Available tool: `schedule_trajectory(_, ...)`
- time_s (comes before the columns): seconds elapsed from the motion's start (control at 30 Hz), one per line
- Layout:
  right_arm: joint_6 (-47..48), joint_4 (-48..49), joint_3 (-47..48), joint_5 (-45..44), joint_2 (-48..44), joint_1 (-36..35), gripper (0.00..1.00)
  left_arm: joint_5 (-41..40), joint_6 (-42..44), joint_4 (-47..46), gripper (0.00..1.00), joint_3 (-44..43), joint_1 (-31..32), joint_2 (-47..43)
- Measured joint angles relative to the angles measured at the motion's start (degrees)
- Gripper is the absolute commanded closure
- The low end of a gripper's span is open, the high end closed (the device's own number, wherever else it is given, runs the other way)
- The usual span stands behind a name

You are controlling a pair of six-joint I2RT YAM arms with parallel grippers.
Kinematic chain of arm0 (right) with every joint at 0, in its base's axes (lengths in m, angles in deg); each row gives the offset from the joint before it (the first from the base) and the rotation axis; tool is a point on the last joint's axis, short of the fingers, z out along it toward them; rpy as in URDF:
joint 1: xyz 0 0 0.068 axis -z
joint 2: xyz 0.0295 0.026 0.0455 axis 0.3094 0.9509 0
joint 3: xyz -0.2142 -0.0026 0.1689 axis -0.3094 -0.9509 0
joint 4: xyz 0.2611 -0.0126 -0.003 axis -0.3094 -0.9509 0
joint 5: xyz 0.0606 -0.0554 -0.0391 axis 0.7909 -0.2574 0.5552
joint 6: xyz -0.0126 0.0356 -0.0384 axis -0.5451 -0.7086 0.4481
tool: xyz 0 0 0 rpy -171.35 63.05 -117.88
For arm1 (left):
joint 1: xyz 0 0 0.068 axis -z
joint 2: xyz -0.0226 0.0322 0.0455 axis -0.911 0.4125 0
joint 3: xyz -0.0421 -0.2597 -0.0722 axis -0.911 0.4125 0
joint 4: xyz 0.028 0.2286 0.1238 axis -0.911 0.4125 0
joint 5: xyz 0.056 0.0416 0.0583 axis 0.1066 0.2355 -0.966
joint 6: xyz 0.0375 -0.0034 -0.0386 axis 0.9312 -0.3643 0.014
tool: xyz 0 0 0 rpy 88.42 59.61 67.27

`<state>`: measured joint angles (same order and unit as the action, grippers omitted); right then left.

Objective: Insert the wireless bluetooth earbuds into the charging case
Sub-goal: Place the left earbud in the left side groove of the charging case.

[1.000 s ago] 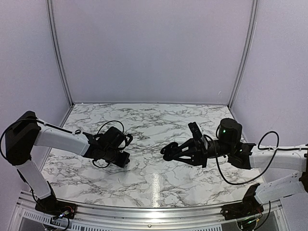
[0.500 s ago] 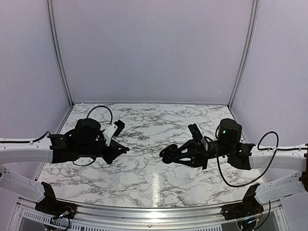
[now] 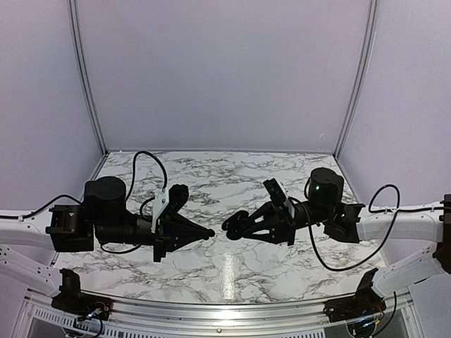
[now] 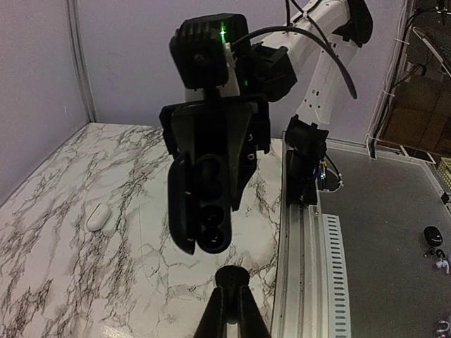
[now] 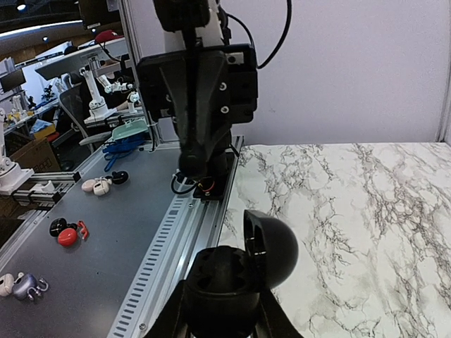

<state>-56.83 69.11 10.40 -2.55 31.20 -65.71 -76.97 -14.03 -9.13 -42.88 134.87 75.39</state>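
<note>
Marbled white-and-grey counter [image 3: 225, 271] fills the floor of a booth with plain lilac walls, and both arms hang above its middle, tip facing tip.

The right arm [image 3: 328, 211] has its jaws clenched on the small glossy black oval charging case [image 3: 232, 224]. The case is lifted off the counter, with its hinged lid [image 5: 271, 246] swung open. In the left wrist view the open face of the case [image 4: 210, 211] looks straight back along the left arm's jaws. Its long axis stands nearly upright there, leaning a little, and two round wells sit one over the other. I cannot tell if either well is already filled.

The left arm [image 3: 106, 222] holds its jaws pressed together to a fine point. A tiny dark rounded lump shows at the very tip, perhaps one of the wireless bluetooth earbuds, but it is too small to be sure.

The case lies directly ahead of the left tip, near but apart. I judge that the coming move is a short straight push by the left arm into one well. The aim must follow the well's axis, because a small side error would strike the rim.
</note>
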Motion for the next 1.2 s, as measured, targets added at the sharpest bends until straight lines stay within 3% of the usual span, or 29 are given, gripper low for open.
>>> schedule_trajectory(0.27, -0.42, -0.13, 1.14, -0.50, 1.55, -0.72, 1.00, -2.93, 2.71, -0.72, 1.00, -3.50, 3.78, 3.91)
schedule_trajectory(1.2, -2.64, 1.66, 2.10, -2.64, 2.78, -2.73, 1.00, -11.65, 3.54, 2.38, 1.00, -8.98, 4.98, 12.11)
